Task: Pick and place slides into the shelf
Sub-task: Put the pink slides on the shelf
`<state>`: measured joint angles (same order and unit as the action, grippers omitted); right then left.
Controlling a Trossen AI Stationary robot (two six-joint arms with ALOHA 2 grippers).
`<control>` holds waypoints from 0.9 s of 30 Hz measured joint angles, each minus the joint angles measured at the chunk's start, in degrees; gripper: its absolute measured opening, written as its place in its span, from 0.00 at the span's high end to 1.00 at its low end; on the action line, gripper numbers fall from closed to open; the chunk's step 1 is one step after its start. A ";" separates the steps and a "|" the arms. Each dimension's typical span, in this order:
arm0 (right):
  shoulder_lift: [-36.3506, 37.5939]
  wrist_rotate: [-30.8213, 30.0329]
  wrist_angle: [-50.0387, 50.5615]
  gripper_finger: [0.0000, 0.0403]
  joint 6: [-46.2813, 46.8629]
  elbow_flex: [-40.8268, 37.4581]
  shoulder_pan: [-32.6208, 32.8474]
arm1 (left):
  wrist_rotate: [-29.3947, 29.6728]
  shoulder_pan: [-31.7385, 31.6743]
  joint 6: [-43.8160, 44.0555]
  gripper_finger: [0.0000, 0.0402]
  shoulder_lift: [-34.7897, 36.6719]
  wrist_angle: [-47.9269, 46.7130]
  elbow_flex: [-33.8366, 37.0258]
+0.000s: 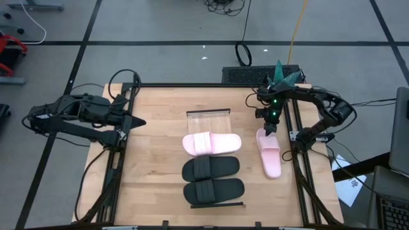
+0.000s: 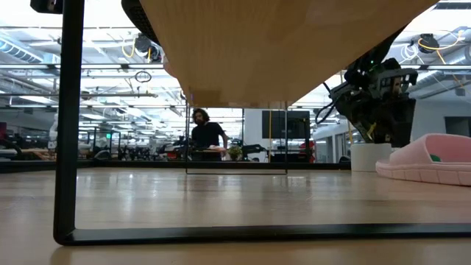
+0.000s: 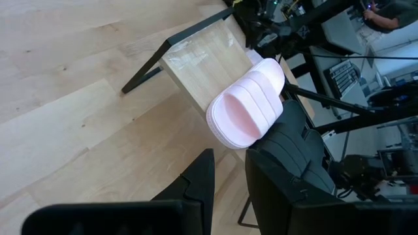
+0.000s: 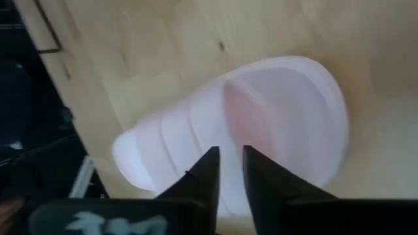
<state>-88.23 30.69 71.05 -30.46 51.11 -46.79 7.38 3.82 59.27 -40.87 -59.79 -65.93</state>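
The shelf [image 1: 208, 119] lies mid-table, its far end bare. On it rest one pale pink slide [image 1: 211, 143] and two black slides [image 1: 211, 168] [image 1: 213, 190], soles down. A second pink slide [image 1: 270, 153] lies sole down on the tabletop to the shelf's right, also seen as the pink slide [image 4: 274, 124] in the right wrist view. My right gripper [image 4: 230, 162] hovers at this slide's far half, fingers a narrow gap apart, nothing between them. My left gripper [image 3: 228, 179] waits at the table's left edge, slightly open, holding nothing. My right gripper slants down from the far side over the loose pink slide. Its fingertips [image 4: 210, 163] stand at the strap's edge [image 4: 219, 111] above the footbed. Whether they touch the slide I cannot tell. The slide lies flat on the table.
The shelf's dark metal leg [image 2: 66, 147] and wooden underside [image 2: 280, 44] fill the low view. Bare tabletop [image 1: 153, 166] lies between the shelf and the left arm. A person [image 2: 208, 136] stands far off in the room behind.
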 joint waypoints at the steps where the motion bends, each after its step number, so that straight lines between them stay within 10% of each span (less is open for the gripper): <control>1: 0.00 0.75 0.07 0.81 -0.03 0.00 0.00 | 0.00 -0.01 0.00 0.79 -0.01 -0.01 0.00; 10: 0.00 4.18 0.99 0.60 -2.73 0.00 0.01 | 0.00 0.00 0.95 0.79 0.00 0.00 0.00; 27: -0.09 1.76 0.31 0.59 -4.76 -2.07 0.02 | -1.01 0.00 1.01 0.79 0.00 0.02 0.00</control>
<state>-88.31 32.45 71.36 -35.22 49.05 -46.76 6.37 3.82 60.27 -40.88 -59.78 -65.93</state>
